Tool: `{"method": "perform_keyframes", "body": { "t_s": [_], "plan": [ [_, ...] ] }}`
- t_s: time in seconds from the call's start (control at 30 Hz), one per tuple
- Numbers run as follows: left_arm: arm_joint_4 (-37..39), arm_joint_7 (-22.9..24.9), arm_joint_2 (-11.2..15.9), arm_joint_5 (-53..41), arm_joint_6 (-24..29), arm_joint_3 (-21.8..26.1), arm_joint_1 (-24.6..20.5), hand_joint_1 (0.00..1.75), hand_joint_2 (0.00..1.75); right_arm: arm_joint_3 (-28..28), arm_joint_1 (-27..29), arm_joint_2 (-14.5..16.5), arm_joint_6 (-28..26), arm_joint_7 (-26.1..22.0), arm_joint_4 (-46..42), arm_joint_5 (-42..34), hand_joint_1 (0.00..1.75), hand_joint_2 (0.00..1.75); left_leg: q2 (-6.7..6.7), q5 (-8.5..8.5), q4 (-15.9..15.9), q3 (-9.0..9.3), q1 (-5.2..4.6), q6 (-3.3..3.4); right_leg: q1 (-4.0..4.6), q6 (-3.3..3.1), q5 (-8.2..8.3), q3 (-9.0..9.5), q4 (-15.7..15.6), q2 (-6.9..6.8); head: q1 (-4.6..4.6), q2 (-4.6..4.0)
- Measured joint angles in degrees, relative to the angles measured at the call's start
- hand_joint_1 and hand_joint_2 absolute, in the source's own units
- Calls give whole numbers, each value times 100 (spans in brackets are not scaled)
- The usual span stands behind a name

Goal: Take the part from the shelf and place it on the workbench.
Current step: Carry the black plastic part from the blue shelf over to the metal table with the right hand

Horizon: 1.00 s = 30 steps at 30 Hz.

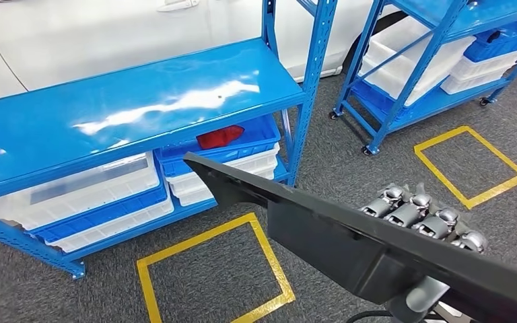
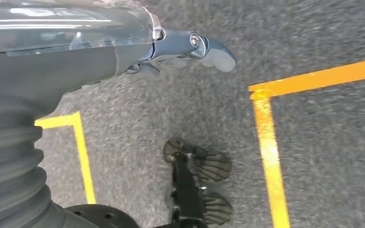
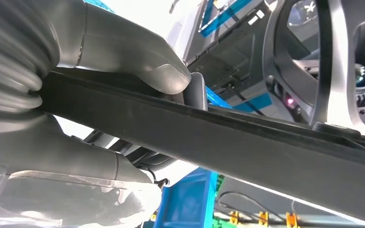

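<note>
Right hand: my right hand (image 1: 425, 217) was wrapped around the part (image 1: 350, 235), fingers curled over its upper edge in the head view, thumb (image 3: 138, 57) pressed on one face in the right wrist view.
Part: a long, black, flat-sided moulding, already off the shelf (image 1: 128, 108) and carried in the air above the grey floor (image 1: 350, 168).
Long axis: it ran from low on my right, past the grip, up and away to my left, its pointed tip hanging in front of the shelf's lower bins (image 1: 222, 151).
Grip point: I held it well toward the near end, so most of the length stuck out beyond my hand on the left.
Left hand: my left hand (image 2: 185, 50) hung over the floor near yellow tape lines (image 2: 266, 137), holding nothing, fingers loosely extended.
Nearer arm: the right alone carried the load; the left was well apart from it.
Worktop: I could not see it from here.
Judgement: the placing step remained, and the overhanging tip was what might catch the shelf post (image 1: 313, 74) on a turn.
</note>
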Motion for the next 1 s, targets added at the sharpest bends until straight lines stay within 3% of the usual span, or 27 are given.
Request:
{"method": "perform_keyframes", "body": {
  "t_s": [0.07,0.1,0.13,0.17,0.2,0.27,0.33,0.43,0.5,0.57,0.6,0.63,0.67,0.7,0.73,0.8,0.87,0.93,1.0],
  "plan": [
    [0,-45,0,20,19,1,5,0,175,1,-22,-3,104,0,5,-81,175,175,152,10,-10,-12,-9,28,-18,36,-393,-354,747,-297,0,0],
    [0,-60,1,27,38,1,10,0,175,1,-25,-3,163,0,18,-122,175,175,230,9,-8,-19,-16,28,-36,59,-535,-524,1112,-353,0,0],
    [0,-71,3,27,60,2,11,0,175,-2,-24,-1,224,0,37,-161,175,175,307,6,-5,-22,-21,24,-53,78,-580,-615,1320,-382,0,0],
    [0,-80,5,28,80,2,7,0,175,-7,-24,6,287,0,58,-194,175,175,379,0,-2,-23,-22,17,-64,88,-515,-588,1296,-403,0,0],
    [0,-86,9,30,95,2,0,0,175,-18,-23,23,355,0,79,-222,175,175,444,-8,3,-19,-23,5,-70,89,-360,-436,1034,-439,0,0],
    [-2,-92,36,34,118,2,-12,0,175,-43,-23,95,475,0,111,-250,175,175,546,-36,20,0,-39,-38,-50,49,-35,43,186,-628,0,0],
    [-5,-70,96,40,144,7,-10,0,175,-57,-20,203,535,0,135,-234,175,175,636,-68,37,20,-66,-100,-11,-32,76,288,-288,-748,0,0],
    [-10,-5,191,64,149,23,-10,0,175,-55,22,385,510,0,166,-159,175,175,719,-108,47,51,-66,-206,-2,-141,78,269,-326,-608,-1,0],
    [-11,-2,229,73,108,26,-14,0,175,-55,55,500,467,0,172,-101,175,175,513,-296,290,-38,-41,-266,-31,-210,106,273,-356,-508,-1,0],
    [-11,-31,248,55,60,26,1,0,175,-56,83,595,445,0,175,-40,175,175,253,-688,1002,-359,-28,-298,-32,-254,122,264,-364,-401,-2,0],
    [-11,-51,252,44,36,26,12,0,175,-56,107,629,444,0,178,-11,175,175,206,-858,1416,-557,-27,-304,-25,-264,126,257,-362,-338,-2,0],
    [-11,-74,253,33,12,26,19,0,175,-56,133,652,448,0,184,13,175,175,189,-937,1713,-707,-27,-305,-17,-268,128,252,-358,-268,-2,0],
    [-11,-99,250,30,-15,26,21,0,175,-57,156,670,455,0,193,26,175,175,184,-893,1791,-760,-26,-300,-12,-269,129,252,-352,-197,-2,0],
    [-11,-125,245,28,-41,26,19,0,175,-60,170,686,463,0,205,32,175,175,173,-737,1634,-702,-26,-289,-9,-268,129,255,-344,-124,-2,0],
    [-11,-152,241,27,-67,26,15,0,175,-63,175,703,475,0,219,32,175,175,127,-503,1265,-542,-24,-273,-9,-265,128,262,-334,-53,-2,0],
    [-11,-205,233,38,-117,25,5,0,175,-79,162,742,505,0,268,23,175,175,-110,-154,466,-191,-13,-230,-6,-235,127,253,-304,89,-1,0],
    [-11,-234,216,65,-154,25,-6,0,175,-94,133,768,527,0,346,-6,175,175,-256,-81,134,-60,-16,-187,-15,-166,146,208,-287,217,-1,0],
    [-10,-251,177,52,-174,25,-22,0,175,-120,115,772,583,0,422,-46,175,175,-157,-59,104,-55,-15,-130,-31,-85,175,168,-293,325,-2,0],
    [-10,-278,128,15,-187,26,-48,0,175,-172,86,773,696,0,502,-87,175,175,-21,-15,58,-41,6,-49,-15,-32,59,67,-116,146,0,0]
  ]
}}
